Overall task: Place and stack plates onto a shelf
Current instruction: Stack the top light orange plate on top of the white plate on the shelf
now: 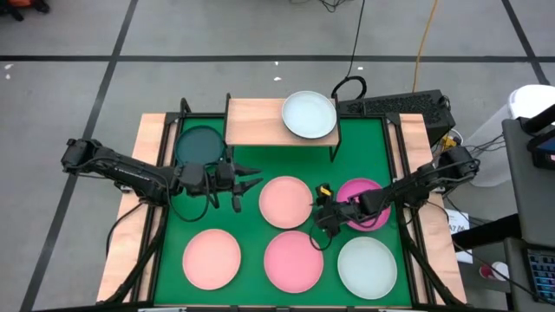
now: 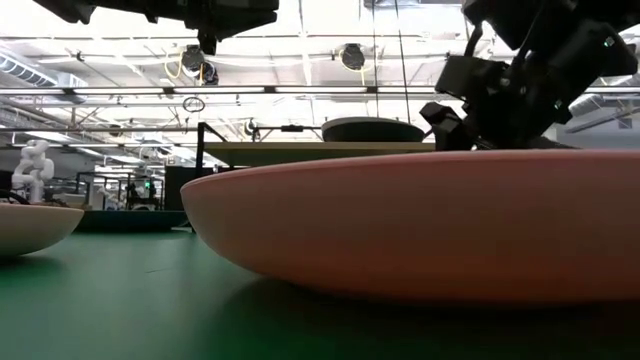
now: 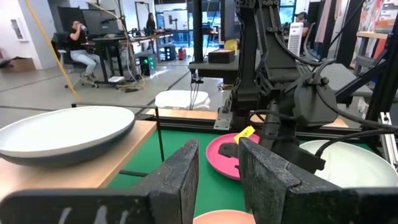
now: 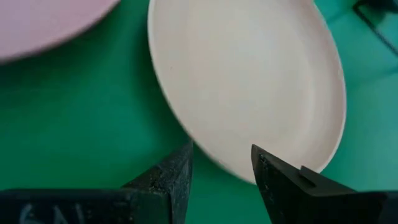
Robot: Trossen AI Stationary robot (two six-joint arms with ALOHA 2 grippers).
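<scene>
The light-wood shelf (image 1: 260, 121) stands at the mat's far edge with a mint-white plate (image 1: 310, 114) resting on its right half. On the mat lie a dark teal plate (image 1: 201, 145), three light pink plates (image 1: 286, 201) (image 1: 212, 258) (image 1: 293, 260), a magenta plate (image 1: 364, 206) and a second mint-white plate (image 1: 367, 266). My left gripper (image 1: 247, 180) hovers open between the teal plate and the middle pink plate. My right gripper (image 1: 323, 217) is open at the middle pink plate's right rim (image 4: 217, 163), one finger over the mat and one over the plate. My right gripper comes down from above over the right rim (image 4: 214, 160) of the middle pink plate, which lies flat on the mat. Its fingers stand either side of the rim; I cannot tell whether either touches the plate.
The green mat (image 1: 251, 227) covers the table between wooden side strips. A keyboard (image 1: 395, 106) and cables lie behind the shelf's right end. The shelf's left half (image 1: 251, 120) is bare wood. The right arm (image 3: 292, 93) reaches over the magenta plate (image 3: 219, 157).
</scene>
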